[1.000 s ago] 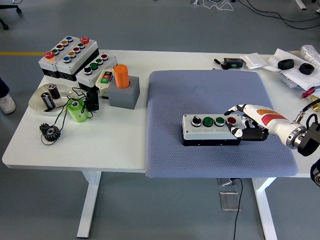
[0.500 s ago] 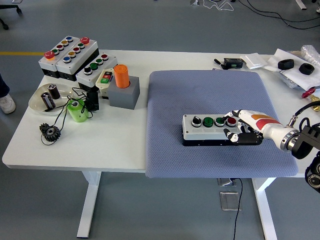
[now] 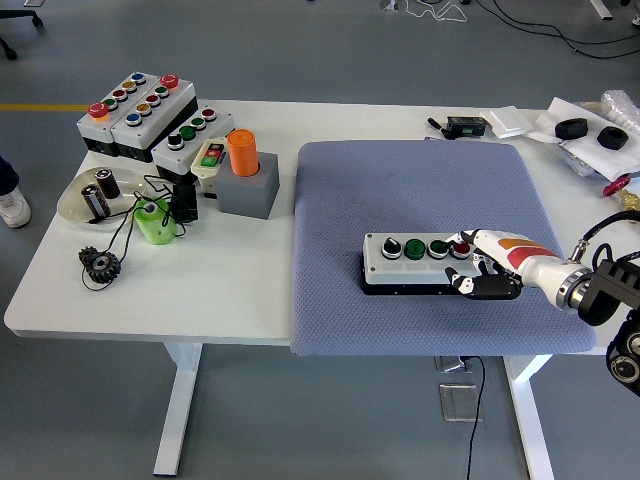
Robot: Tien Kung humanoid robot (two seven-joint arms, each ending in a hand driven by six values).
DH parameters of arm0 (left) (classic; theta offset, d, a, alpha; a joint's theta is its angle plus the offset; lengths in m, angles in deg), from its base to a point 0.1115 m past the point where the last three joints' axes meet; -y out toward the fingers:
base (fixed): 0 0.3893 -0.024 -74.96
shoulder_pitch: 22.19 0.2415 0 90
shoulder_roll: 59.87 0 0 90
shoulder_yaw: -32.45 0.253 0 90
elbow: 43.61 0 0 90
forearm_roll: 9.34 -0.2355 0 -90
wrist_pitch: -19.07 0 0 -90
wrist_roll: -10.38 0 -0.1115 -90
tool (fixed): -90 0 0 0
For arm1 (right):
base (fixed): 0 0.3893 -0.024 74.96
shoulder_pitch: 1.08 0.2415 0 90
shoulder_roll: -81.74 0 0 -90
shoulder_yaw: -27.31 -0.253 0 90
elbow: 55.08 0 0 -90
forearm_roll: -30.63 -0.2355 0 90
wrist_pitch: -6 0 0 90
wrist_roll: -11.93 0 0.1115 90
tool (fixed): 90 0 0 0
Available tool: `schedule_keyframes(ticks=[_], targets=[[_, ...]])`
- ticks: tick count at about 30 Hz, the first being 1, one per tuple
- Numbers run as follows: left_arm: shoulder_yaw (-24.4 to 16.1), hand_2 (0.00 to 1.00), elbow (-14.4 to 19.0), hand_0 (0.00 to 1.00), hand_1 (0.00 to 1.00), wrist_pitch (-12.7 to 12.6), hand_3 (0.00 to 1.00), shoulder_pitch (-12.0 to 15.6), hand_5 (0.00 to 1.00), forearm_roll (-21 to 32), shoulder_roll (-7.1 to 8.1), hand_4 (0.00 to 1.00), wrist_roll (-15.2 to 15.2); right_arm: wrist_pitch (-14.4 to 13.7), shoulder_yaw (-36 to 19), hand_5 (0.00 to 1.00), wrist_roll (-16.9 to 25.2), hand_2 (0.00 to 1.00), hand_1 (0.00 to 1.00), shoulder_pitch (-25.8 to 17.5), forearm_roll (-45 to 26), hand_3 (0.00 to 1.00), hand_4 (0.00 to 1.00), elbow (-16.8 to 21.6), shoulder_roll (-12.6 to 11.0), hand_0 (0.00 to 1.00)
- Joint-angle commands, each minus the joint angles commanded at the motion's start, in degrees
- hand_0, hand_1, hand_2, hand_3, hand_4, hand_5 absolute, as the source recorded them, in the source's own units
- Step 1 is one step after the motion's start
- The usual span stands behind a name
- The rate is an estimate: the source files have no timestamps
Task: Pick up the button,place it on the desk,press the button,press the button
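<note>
The grey button box (image 3: 410, 262), with a black knob, two green buttons and a red button (image 3: 461, 249) on top, lies on the blue-grey mat (image 3: 420, 190). My right hand (image 3: 474, 268) reaches in from the right and is over the box's right end. A white finger lies over the red button and the black thumb is over the top near the front edge. The left arm is out of view.
At the back left stand more button boxes (image 3: 140, 110), a grey block with an orange cylinder (image 3: 245, 172), a clear dish (image 3: 90, 195), a green cylinder (image 3: 155, 220) and a gear (image 3: 100, 264). Small items and black pieces (image 3: 590, 130) lie at the back right.
My right hand has moved down at the box's right end, its finger still over the red button. The box has shifted a little toward the near edge.
</note>
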Motion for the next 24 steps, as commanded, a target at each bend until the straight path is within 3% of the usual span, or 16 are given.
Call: schedule_keyframes(ticks=[6,11,12,17,18,23,24], targets=[[0.1,0.700,0.0,0.644,0.699,0.0,0.499,0.0,0.998,0.1,0.04,0.317,0.0,-0.3,-4.1,0.514,0.5,0.118,0.002,-0.5,-1.2,0.748,0.536,1.9,-0.9,0.177],[0.4,0.700,0.0,0.644,0.699,0.0,0.499,0.0,0.998,0.5,0.05,0.317,-0.1,-2.2,-10.6,0.514,3.0,0.118,0.002,-2.0,-9.3,0.748,0.536,2.9,-2.1,0.177],[0.4,0.700,0.0,0.644,0.699,0.0,0.500,0.0,0.998,0.4,0.04,0.317,-0.1,-2.5,-11.5,0.526,3.4,0.428,0.310,-2.1,-11.3,0.809,0.562,2.7,-2.3,0.403],[-0.2,0.700,0.0,0.644,0.699,-0.1,0.500,0.0,0.998,0.2,-0.04,0.317,-0.1,-4.1,-19.2,0.526,10.3,0.428,0.310,-2.4,-22.9,0.809,0.562,-3.2,-2.2,0.403],[-0.1,0.700,0.0,0.644,0.700,-0.1,0.500,0.0,0.998,0.5,-0.04,0.318,-0.2,-4.5,-20.6,0.535,11.5,0.802,0.716,-2.4,-25.5,0.836,0.580,-4.6,-2.2,0.770],[0.3,0.700,0.0,0.644,0.700,-0.1,0.500,0.0,0.998,1.3,0.03,0.318,-0.5,-5.8,-26.2,0.535,16.4,0.802,0.716,-2.4,-37.5,0.836,0.580,-13.1,-2.3,0.770],[0.0,0.700,0.0,0.644,0.701,-0.2,0.500,0.0,0.998,1.0,0.03,0.318,-0.5,-6.5,-27.3,0.559,17.4,0.874,0.799,-2.4,-40.1,0.847,0.589,-14.9,-2.4,0.845]])
